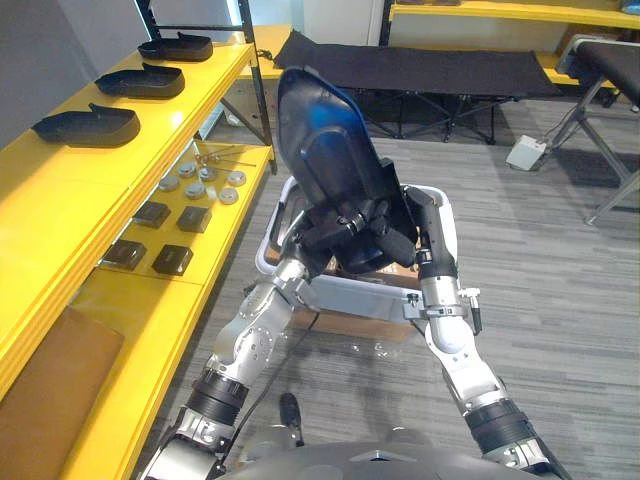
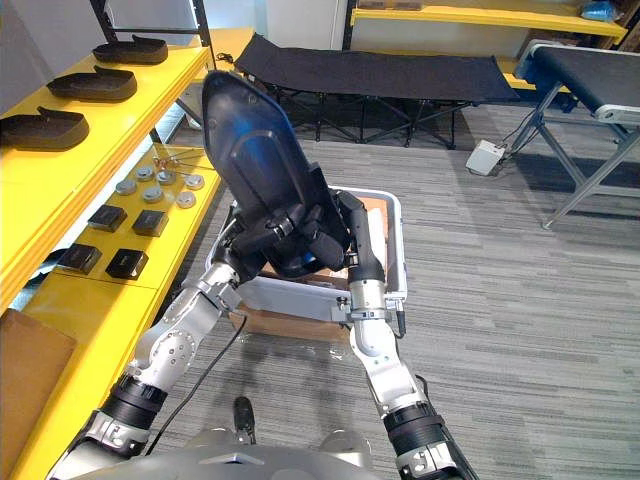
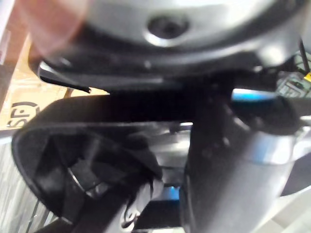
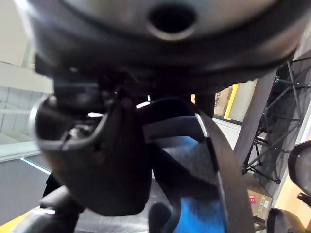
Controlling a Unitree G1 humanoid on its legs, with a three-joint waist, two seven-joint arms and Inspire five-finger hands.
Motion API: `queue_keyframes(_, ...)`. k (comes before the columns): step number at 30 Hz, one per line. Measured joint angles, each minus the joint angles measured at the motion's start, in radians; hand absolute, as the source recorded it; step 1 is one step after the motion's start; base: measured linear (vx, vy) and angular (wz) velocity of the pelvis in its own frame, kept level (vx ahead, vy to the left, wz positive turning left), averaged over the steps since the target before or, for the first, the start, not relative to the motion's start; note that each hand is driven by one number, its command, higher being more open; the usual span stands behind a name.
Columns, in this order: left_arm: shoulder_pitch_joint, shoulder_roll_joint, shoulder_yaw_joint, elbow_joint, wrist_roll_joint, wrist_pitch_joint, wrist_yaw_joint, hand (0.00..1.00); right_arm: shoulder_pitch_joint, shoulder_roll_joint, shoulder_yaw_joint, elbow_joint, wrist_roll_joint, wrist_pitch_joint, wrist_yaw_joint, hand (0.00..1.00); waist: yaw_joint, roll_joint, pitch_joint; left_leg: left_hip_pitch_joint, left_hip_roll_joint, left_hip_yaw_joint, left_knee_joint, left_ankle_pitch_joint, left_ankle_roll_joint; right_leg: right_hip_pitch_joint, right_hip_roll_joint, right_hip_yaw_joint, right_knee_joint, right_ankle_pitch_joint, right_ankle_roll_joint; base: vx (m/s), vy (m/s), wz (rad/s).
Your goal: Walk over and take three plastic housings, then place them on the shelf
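I hold a large black plastic housing [image 1: 325, 140] upright in front of me, tilted a little to the left, above a white bin [image 1: 440, 205]. My right hand [image 1: 402, 228] is curled round its lower end, and my left hand, still mostly open, is closing on it. The housing's dark hollow inside [image 3: 73, 160] shows close up past the left hand, and its curved wall [image 4: 218, 165] past the right hand. Three more black housings [image 1: 88, 125] [image 1: 142, 80] [image 1: 178, 47] lie in a row on the top board of the yellow shelf [image 1: 60, 200] at the left.
The white bin rests on a cardboard box [image 1: 350, 325] on the grey floor. The shelf's lower board holds small black boxes [image 1: 172, 258] and several metal discs [image 1: 205, 182]. A black folding cot [image 1: 420, 70] stands behind, with a white box [image 1: 526, 152] and metal legs [image 1: 615, 190] at the right.
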Motion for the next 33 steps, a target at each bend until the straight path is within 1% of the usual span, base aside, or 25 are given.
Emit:
queue_keyframes(2, 0.000, 0.001, 0.016, 0.033, -0.007, 0.000, 0.016, 0.00, 0.013, -0.003, 0.029, 0.000, -0.002, -0.014, -0.009, 0.00, -0.003, -0.006, -0.004, 0.000, -0.001, 0.000, 0.000, 0.000, 0.000, 0.000, 0.000, 0.000, -0.002, 0.000, 0.000, 0.00, 0.000, 0.00)
queue_keyframes(7, 0.000, 0.027, 0.005, 0.040, -0.023, 0.003, 0.016, 0.00, 0.029, -0.003, 0.054, 0.000, -0.003, -0.019, -0.035, 0.00, 0.013, -0.011, -0.007, 0.000, -0.001, -0.002, 0.001, 0.000, 0.000, 0.002, 0.000, 0.000, -0.002, 0.000, 0.000, 0.01, -0.002, 0.00)
queue_keyframes(8, 0.000, 0.027, 0.001, 0.040, -0.023, 0.002, 0.016, 0.00, 0.033, -0.003, 0.057, 0.000, -0.003, -0.019, -0.045, 1.00, 0.018, -0.011, -0.007, 0.000, -0.001, -0.002, 0.001, -0.001, 0.000, 0.002, 0.000, 0.000, -0.002, 0.000, 0.000, 0.00, 0.000, 0.00)
queue_keyframes(12, 0.000, 0.033, -0.005, 0.040, -0.023, -0.010, 0.016, 0.00, 0.033, -0.004, 0.069, 0.000, -0.003, -0.020, -0.057, 1.00, 0.019, -0.013, -0.008, 0.000, -0.001, -0.003, 0.000, -0.002, -0.002, 0.003, 0.000, 0.000, -0.002, 0.000, 0.000, 0.00, 0.000, 0.00)
queue_keyframes(14, 0.001, 0.040, -0.020, 0.039, -0.017, -0.035, 0.017, 0.00, 0.035, -0.006, 0.102, 0.000, -0.006, -0.033, -0.071, 1.00, 0.018, -0.016, -0.010, 0.000, -0.001, -0.002, 0.000, -0.002, -0.002, 0.002, 0.000, 0.001, -0.002, 0.001, 0.000, 0.00, 0.000, 0.00)
queue_keyframes(16, 0.001, 0.041, -0.023, 0.034, 0.001, -0.050, 0.017, 0.00, 0.036, -0.005, 0.102, -0.001, -0.027, -0.035, -0.094, 1.00, 0.019, -0.017, -0.011, -0.002, -0.004, -0.002, 0.000, -0.002, -0.002, 0.000, 0.000, 0.001, -0.001, 0.001, 0.000, 0.00, 0.000, 0.00)
queue_keyframes(18, 0.006, 0.040, -0.021, 0.011, 0.059, -0.074, 0.020, 0.00, 0.037, -0.005, 0.095, -0.011, -0.074, -0.035, -0.113, 1.00, 0.019, -0.017, -0.011, -0.002, -0.004, -0.002, 0.000, -0.002, -0.002, -0.001, -0.001, 0.002, 0.000, 0.001, 0.000, 0.00, 0.000, 0.00)
queue_keyframes(20, 0.016, 0.037, -0.018, -0.030, 0.127, -0.106, 0.037, 0.00, 0.047, -0.006, 0.083, -0.055, -0.082, -0.035, -0.119, 1.00, 0.019, -0.017, -0.011, -0.003, -0.004, -0.002, 0.001, -0.002, -0.002, -0.002, -0.001, 0.002, 0.000, 0.001, 0.000, 0.00, 0.000, 0.00)
queue_keyframes(22, 0.043, 0.015, -0.010, -0.109, 0.226, -0.157, 0.071, 0.00, 0.077, 0.004, 0.058, -0.130, -0.072, -0.045, -0.091, 1.00, 0.018, -0.017, -0.011, -0.005, -0.005, 0.000, 0.002, -0.002, -0.002, -0.005, 0.000, 0.002, 0.000, 0.000, -0.001, 0.00, 0.000, 0.00)
queue_keyframes(23, 0.059, 0.001, 0.005, -0.149, 0.272, -0.199, 0.081, 0.00, 0.101, 0.008, 0.030, -0.168, -0.061, -0.061, -0.069, 1.00, 0.017, -0.017, -0.011, -0.006, -0.005, 0.001, 0.002, -0.002, -0.002, -0.008, 0.000, 0.002, 0.001, 0.000, -0.001, 0.00, 0.000, -0.03)
queue_keyframes(24, 0.070, -0.004, 0.019, -0.177, 0.302, -0.237, 0.094, 0.00, 0.121, 0.008, 0.003, -0.199, 0.010, -0.067, -0.025, 1.00, 0.015, -0.017, -0.011, -0.006, -0.005, 0.002, 0.002, -0.002, -0.002, -0.009, 0.000, 0.003, 0.001, 0.000, -0.001, 0.00, 0.000, -0.03)
queue_keyframes(25, 0.078, -0.012, 0.037, -0.195, 0.320, -0.260, 0.098, 0.00, 0.131, 0.011, -0.021, -0.214, 0.053, -0.067, -0.001, 1.00, 0.012, -0.017, -0.011, -0.006, -0.005, 0.003, 0.001, -0.002, -0.002, -0.010, 0.001, 0.004, 0.002, 0.000, -0.001, 0.00, 0.000, -0.04)
queue_keyframes(26, 0.092, -0.019, 0.075, -0.229, 0.349, -0.309, 0.116, 0.00, 0.153, 0.026, -0.083, -0.237, 0.157, -0.067, 0.046, 1.00, 0.005, -0.017, -0.011, -0.006, -0.005, 0.005, 0.000, -0.003, -0.003, -0.011, 0.002, 0.005, 0.002, 0.000, -0.002, 0.00, 0.000, -0.04)
queue_keyframes(27, 0.102, -0.026, 0.118, -0.255, 0.387, -0.359, 0.152, 0.00, 0.169, 0.049, -0.155, -0.246, 0.303, -0.065, 0.134, 1.00, -0.006, -0.017, -0.011, -0.005, -0.004, 0.006, 0.000, -0.004, -0.004, -0.011, 0.003, 0.005, 0.003, -0.001, -0.002, 0.00, 0.000, -0.04)
queue_keyframes(28, 0.109, -0.029, 0.142, -0.267, 0.409, -0.383, 0.170, 0.00, 0.178, 0.058, -0.188, -0.248, 0.365, -0.065, 0.172, 1.00, -0.010, -0.017, -0.011, -0.005, -0.003, 0.007, 0.000, -0.004, -0.005, -0.011, 0.003, 0.006, 0.003, -0.001, -0.003, 0.00, 0.000, -0.07)
queue_keyframes(29, 0.126, -0.038, 0.182, -0.295, 0.438, -0.422, 0.196, 0.00, 0.206, 0.067, -0.250, -0.252, 0.462, -0.064, 0.233, 1.00, -0.015, -0.015, -0.011, -0.003, -0.003, 0.012, 0.000, -0.007, -0.007, -0.013, 0.003, 0.013, 0.003, -0.001, -0.003, 0.00, 0.000, -0.12)
queue_keyframes(31, 0.148, -0.045, 0.232, -0.327, 0.449, -0.481, 0.218, 0.00, 0.258, 0.068, -0.322, -0.257, 0.589, -0.056, 0.334, 1.00, -0.021, -0.013, -0.012, -0.002, -0.002, 0.022, 0.000, -0.010, -0.009, -0.018, 0.003, 0.023, 0.003, -0.001, -0.003, 0.01, 0.000, -0.14)
queue_keyframes(32, 0.168, -0.047, 0.252, -0.343, 0.451, -0.524, 0.222, 0.00, 0.290, 0.068, -0.358, -0.257, 0.628, -0.046, 0.395, 1.00, -0.031, -0.011, -0.013, -0.002, -0.002, 0.026, 0.000, -0.012, -0.009, -0.020, 0.003, 0.028, 0.003, -0.001, -0.003, 0.03, -0.001, -0.10)
queue_keyframes(33, 0.179, -0.047, 0.254, -0.347, 0.454, -0.553, 0.223, 0.00, 0.322, 0.068, -0.384, -0.260, 0.629, -0.029, 0.437, 1.00, -0.035, -0.009, -0.014, -0.002, -0.001, 0.028, 0.000, -0.013, -0.009, -0.021, 0.003, 0.029, 0.003, -0.001, -0.003, 0.02, -0.002, -0.07)
